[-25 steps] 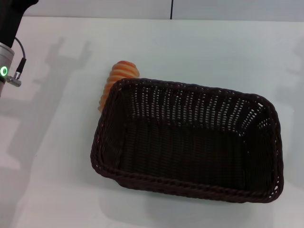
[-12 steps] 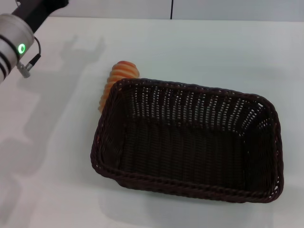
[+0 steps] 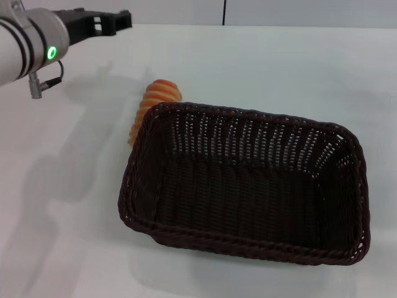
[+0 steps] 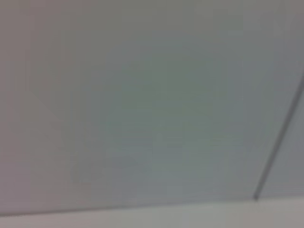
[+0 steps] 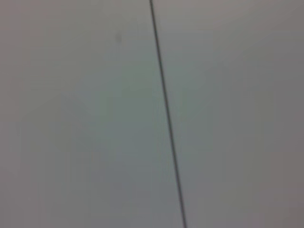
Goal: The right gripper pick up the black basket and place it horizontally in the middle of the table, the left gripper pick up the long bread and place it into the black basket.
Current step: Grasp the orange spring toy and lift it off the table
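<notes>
The black basket [image 3: 133, 186] stands lengthwise across the middle-right of the white table [image 3: 68, 205], and it holds nothing. The long bread [image 3: 156, 98], orange and cream striped, lies on the table against the basket's far left corner, its near end hidden behind the rim. My left gripper [image 3: 124, 18] is at the far left, high over the table's back edge, pointing sideways toward the middle, up and left of the bread and apart from it. The right gripper is out of view. Both wrist views show only a plain grey surface with a dark seam [image 5: 166, 114], and the left one also a strip of the white table.
A pale wall with a dark vertical seam [image 3: 224, 11] runs behind the table's back edge. The left arm's grey wrist with its green light ring [image 3: 51, 53] hangs over the table's far left corner.
The left arm has swung down and toward the middle along the back left; its black gripper, out of frame before, now shows pointing sideways. Basket and bread have not moved.
</notes>
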`<state>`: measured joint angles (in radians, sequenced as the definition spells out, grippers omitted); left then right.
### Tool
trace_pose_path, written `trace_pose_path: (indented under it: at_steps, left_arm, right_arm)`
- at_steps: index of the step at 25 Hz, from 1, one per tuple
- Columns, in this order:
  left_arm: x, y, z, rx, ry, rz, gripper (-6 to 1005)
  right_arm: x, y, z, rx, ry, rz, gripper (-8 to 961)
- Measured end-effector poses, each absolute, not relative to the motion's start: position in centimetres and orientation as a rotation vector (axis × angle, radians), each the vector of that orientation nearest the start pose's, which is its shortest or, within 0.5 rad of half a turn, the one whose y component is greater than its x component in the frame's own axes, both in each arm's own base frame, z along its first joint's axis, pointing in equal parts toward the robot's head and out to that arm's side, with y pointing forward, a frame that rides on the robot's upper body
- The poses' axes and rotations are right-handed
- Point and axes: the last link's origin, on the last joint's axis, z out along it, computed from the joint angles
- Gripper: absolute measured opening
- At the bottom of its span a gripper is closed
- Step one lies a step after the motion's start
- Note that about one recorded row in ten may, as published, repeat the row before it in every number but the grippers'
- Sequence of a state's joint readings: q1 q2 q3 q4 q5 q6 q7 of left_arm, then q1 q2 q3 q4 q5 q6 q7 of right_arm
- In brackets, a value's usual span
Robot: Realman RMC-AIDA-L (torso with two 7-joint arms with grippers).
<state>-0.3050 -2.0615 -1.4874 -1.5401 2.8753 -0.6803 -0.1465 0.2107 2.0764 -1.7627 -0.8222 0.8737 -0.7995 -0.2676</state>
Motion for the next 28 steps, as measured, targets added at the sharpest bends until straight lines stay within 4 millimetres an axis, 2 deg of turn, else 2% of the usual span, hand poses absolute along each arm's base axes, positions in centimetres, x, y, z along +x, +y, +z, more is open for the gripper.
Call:
trace_pose_path:
  at_steps: [5,12,14,19,28]
  left_arm:
    - [-16.9,38.5,2.6,-1.914,-1.003,-0.232,815]
    - [-15.4,38.6,1.7,-1.981,-1.055,-0.130,814]
    - [-15.2,38.8,1.6,-1.990,-1.070,-0.105,814]
    - [-14.1,40.1,0.5,-2.017,-1.168,-0.039,813]
    - [-13.7,42.5,-2.0,-2.017,-1.260,0.133,812]
  right_arm:
    - [32.8,34.5,6.6,-1.142,0.651,0.635,338]
    - [34.0,33.3,6.6,-1.177,0.623,0.578,346]
    - [34.1,33.3,6.6,-1.175,0.625,0.576,551]
    - [34.4,33.4,6.8,-1.166,0.633,0.572,741]
    - [34.6,34.4,6.6,-1.178,0.649,0.552,808]
